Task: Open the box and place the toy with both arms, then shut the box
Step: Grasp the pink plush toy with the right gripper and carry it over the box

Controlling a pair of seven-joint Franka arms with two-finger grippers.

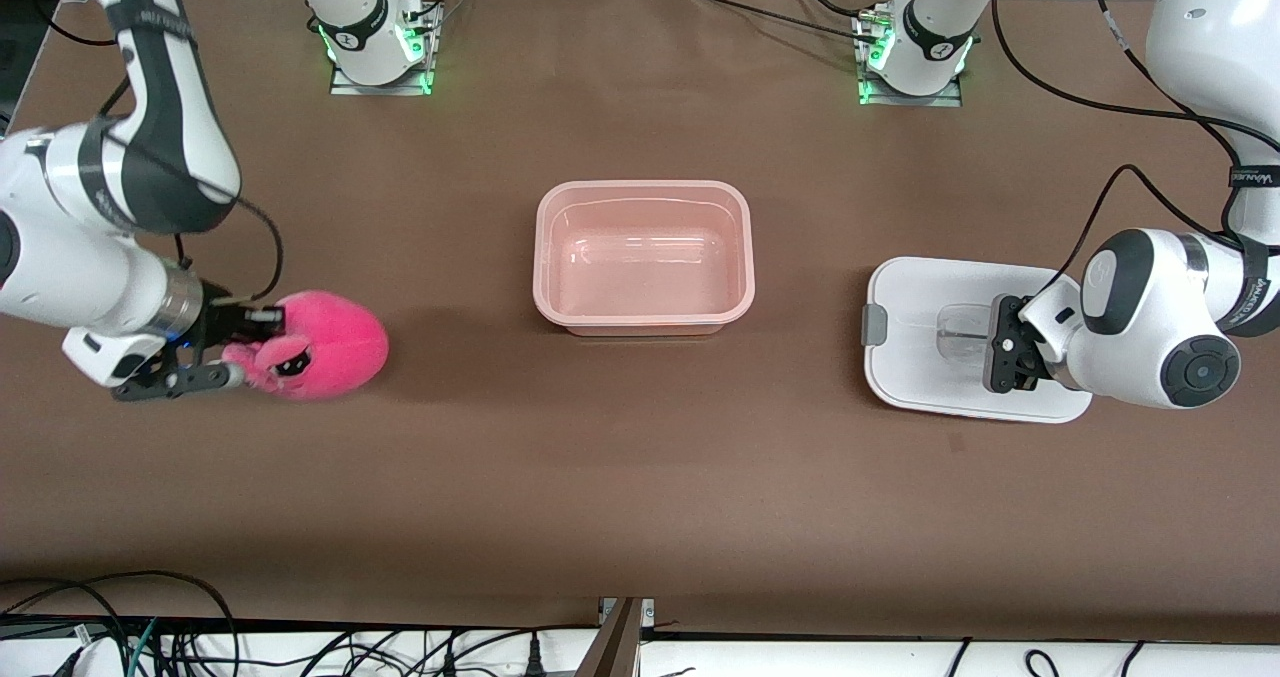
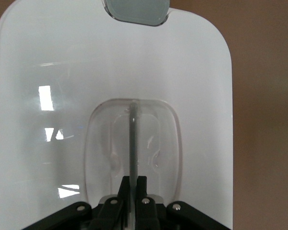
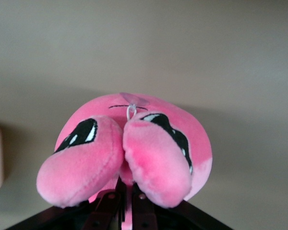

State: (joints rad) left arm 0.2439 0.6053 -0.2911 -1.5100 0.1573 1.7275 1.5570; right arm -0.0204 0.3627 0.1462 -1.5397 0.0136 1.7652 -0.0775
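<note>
Open pale pink box, lidless

Bright, even overhead light; window glare on the white lid; soft shadows.

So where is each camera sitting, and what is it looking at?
Front view: high up across the table, facing both arms; shows the open box, both arms in part.
Left wrist view: on the left arm, looking down at the lid; the left gripper is shut on its handle.
Right wrist view: on the right arm, looking at the toy; the right gripper is shut on it.
Shared: front view also shows the lid and toy.
</note>
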